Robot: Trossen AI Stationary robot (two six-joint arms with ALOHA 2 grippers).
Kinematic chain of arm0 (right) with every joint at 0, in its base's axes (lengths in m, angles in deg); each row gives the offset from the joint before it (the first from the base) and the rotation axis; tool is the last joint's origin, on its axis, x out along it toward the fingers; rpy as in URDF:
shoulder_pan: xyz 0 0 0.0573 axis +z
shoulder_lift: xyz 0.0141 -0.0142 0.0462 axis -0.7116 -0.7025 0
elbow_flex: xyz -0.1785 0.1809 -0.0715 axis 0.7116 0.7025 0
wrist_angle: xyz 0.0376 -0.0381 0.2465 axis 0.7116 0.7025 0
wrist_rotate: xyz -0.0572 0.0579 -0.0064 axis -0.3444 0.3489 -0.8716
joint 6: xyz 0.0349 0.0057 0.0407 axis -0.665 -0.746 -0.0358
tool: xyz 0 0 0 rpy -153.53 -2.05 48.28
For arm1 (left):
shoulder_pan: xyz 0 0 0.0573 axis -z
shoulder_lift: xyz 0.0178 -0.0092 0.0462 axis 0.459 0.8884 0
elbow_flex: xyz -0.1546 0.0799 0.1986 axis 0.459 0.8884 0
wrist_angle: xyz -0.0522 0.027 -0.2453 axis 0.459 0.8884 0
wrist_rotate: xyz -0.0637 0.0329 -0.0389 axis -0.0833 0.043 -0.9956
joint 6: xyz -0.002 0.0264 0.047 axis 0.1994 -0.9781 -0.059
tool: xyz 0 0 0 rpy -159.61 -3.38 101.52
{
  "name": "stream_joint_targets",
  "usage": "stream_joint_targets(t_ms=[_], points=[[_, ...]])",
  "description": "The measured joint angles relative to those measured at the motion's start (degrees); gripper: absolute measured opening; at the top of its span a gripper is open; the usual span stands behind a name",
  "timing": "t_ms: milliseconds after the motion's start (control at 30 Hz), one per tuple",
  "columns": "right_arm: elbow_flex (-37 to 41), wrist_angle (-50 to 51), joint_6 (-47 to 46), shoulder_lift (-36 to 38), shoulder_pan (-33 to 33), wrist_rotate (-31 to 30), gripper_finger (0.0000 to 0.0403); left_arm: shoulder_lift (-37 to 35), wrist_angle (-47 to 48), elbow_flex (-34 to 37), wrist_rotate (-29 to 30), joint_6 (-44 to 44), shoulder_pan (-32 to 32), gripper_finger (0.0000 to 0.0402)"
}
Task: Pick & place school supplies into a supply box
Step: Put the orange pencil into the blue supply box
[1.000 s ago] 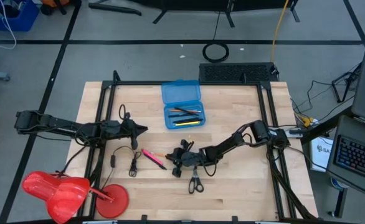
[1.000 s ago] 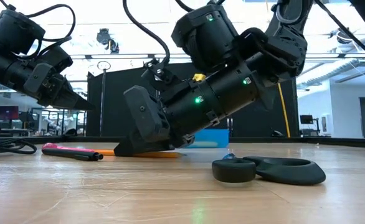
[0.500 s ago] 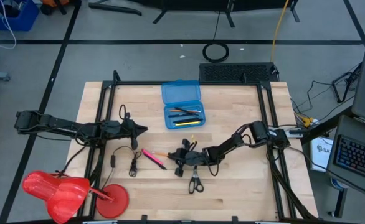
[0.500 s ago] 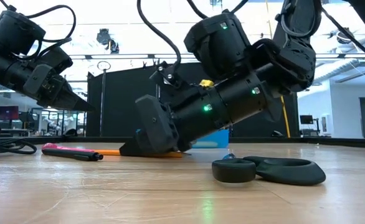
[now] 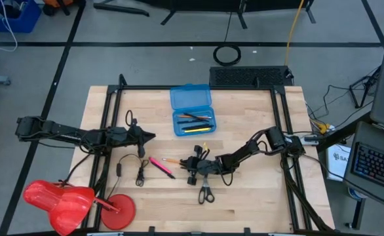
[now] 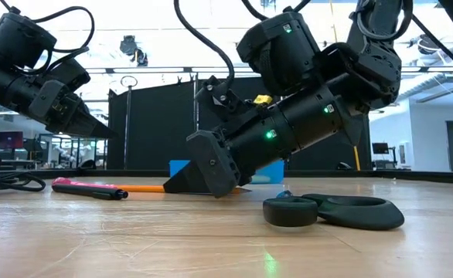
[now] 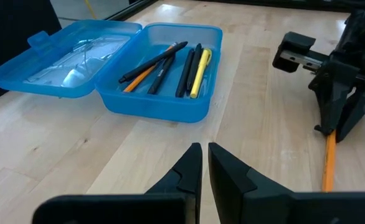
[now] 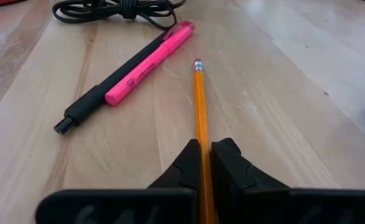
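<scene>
My right gripper (image 8: 201, 148) is low over the table's middle (image 5: 188, 164), shut on an orange pencil (image 8: 199, 99) that lies on the wood (image 6: 143, 188). A pink highlighter and a black pen (image 8: 139, 68) lie just left of the pencil (image 5: 160, 166). Black-handled scissors (image 5: 205, 193) (image 6: 335, 210) lie flat near the right gripper. The blue supply box (image 5: 192, 122) stands open toward the far edge, with several pens and pencils in its tray (image 7: 164, 109). My left gripper (image 7: 205, 152) is shut and hovers over the table's left part (image 5: 150, 137). My right gripper pinches the orange pencil between its two fingers (image 8: 199, 140), which lie along the pencil, not across it. The fingers slant down from the table's right. The pencil rests on the table, its eraser end (image 8: 198, 63) pointing toward the table's left; its other end is hidden under the gripper.
A thin black cable (image 5: 139, 172) lies coiled beside the pen, also showing in the right wrist view (image 8: 114, 9). Red plastic objects (image 5: 67, 200) sit at the near left corner. Black frame rails (image 5: 107, 118) run along the table's left and right sides.
My right gripper has drawn back a little toward the table's right edge, staying low. More of the orange pencil now shows in front of its fingers.
</scene>
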Motion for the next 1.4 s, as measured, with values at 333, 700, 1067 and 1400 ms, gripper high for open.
stream_joint_targets(t_ms=[333,700,1067,1400], points=[[0.04,-1.30,3.79,2.29,0.73,-0.24,0.0008,0.00,0.00,0.00,0.00,0.00,0.00,0.0031],[-0.02,3.36,7.75,6.65,-0.71,-2.28,0.0007,-0.01,-0.03,0.01,0.00,0.02,0.00,0.0031],[-0.13,11.44,11.33,10.81,-3.25,-5.25,0.0007,0.00,-0.02,0.00,0.02,0.02,0.00,0.0031],[-0.13,20.42,15.00,15.33,-6.71,-11.17,0.0007,0.00,-0.11,0.00,-0.04,0.04,0.02,0.0031]])
